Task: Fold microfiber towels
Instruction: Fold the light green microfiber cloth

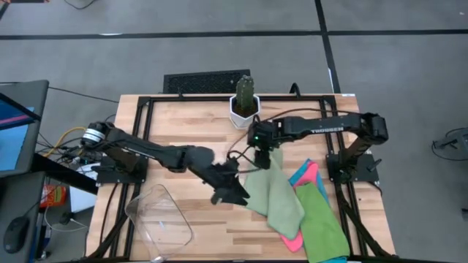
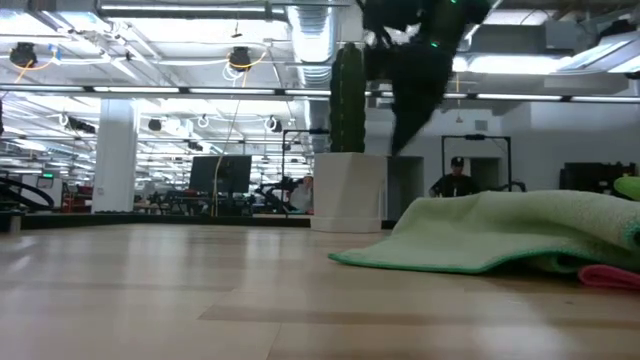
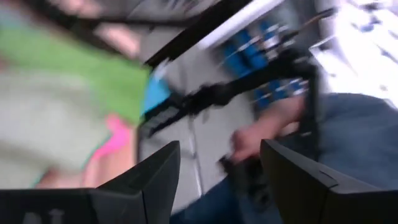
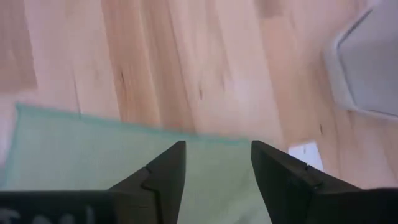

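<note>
Towels, matte and fuzzy: a light green towel (image 1: 276, 196) lies flat directly beneath the right gripper (image 1: 262, 155), fingers apart and empty. Pink (image 1: 313, 175) and blue (image 1: 300, 175) cloths lie past it. The left gripper (image 1: 232, 191), also parted, hovers just beside the green edge.

Even, soft overhead light falls on the tabletop (image 1: 183, 124) in the high view, with only faint shadows under the arms. From the low view, bright ceiling strips (image 2: 150, 12) glare in the room behind while the near wood goes soft. The left wrist view is heavily motion-blurred; the right wrist view is mildly soft, the towel (image 4: 93, 155) pale and washed
</note>
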Action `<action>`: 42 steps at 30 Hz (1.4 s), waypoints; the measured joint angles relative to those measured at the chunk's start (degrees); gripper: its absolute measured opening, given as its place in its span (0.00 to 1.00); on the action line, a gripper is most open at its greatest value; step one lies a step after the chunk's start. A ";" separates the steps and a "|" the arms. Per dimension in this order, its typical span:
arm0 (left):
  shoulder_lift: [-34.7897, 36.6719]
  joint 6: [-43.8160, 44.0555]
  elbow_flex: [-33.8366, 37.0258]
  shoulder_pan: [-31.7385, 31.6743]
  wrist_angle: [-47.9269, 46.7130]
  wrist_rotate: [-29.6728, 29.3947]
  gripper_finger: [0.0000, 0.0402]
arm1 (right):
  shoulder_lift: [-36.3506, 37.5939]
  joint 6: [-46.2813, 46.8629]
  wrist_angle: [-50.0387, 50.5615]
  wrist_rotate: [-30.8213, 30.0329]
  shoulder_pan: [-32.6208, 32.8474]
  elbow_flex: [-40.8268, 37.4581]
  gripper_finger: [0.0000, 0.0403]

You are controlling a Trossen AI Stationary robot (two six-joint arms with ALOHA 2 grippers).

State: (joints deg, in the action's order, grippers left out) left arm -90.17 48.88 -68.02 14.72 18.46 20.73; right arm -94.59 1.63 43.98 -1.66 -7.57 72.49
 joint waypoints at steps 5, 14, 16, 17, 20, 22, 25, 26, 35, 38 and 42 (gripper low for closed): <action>1.38 -2.68 -0.36 -0.02 7.81 -1.07 0.54 | 0.05 2.19 -3.53 0.63 -2.31 1.95 0.49; 1.76 1.82 -0.43 1.53 -4.06 -1.32 0.54 | 7.62 0.74 8.96 3.72 -6.30 2.01 0.44; 1.74 1.05 -0.34 3.11 -13.87 -6.90 0.54 | 11.26 0.77 14.46 4.27 -7.50 2.01 0.44; 1.53 0.87 -0.34 3.98 -18.45 -10.70 0.54 | 13.39 1.20 17.20 4.38 -8.27 2.01 0.44; -0.05 3.65 0.33 6.28 -26.69 -20.97 0.54 | 19.99 3.61 22.17 3.80 -10.29 2.01 0.44; -2.43 6.20 0.97 6.99 -24.77 -24.77 0.54 | 24.14 5.86 23.26 3.90 -11.16 2.01 0.44; -7.13 8.31 1.87 7.92 -19.93 -27.26 0.54 | 29.17 8.60 23.31 4.25 -11.66 2.03 0.45; -8.71 9.11 2.07 8.09 -19.06 -27.65 0.54 | 30.52 9.20 23.29 4.16 -11.81 2.01 0.45; -14.11 10.89 2.80 5.23 -21.19 -29.33 0.57 | 35.90 11.96 24.03 3.14 -12.05 2.01 0.44; -15.55 16.65 2.66 4.21 -26.75 -31.41 0.60 | 36.06 11.96 25.11 3.09 -12.07 2.01 0.44; -18.98 20.84 2.24 3.94 -25.79 -31.04 0.62 | 36.09 11.98 25.08 3.17 -12.11 2.01 0.44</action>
State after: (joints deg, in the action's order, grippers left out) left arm -109.15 69.71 -65.77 18.66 -7.32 -10.31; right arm -58.50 13.61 69.06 1.51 -19.68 74.50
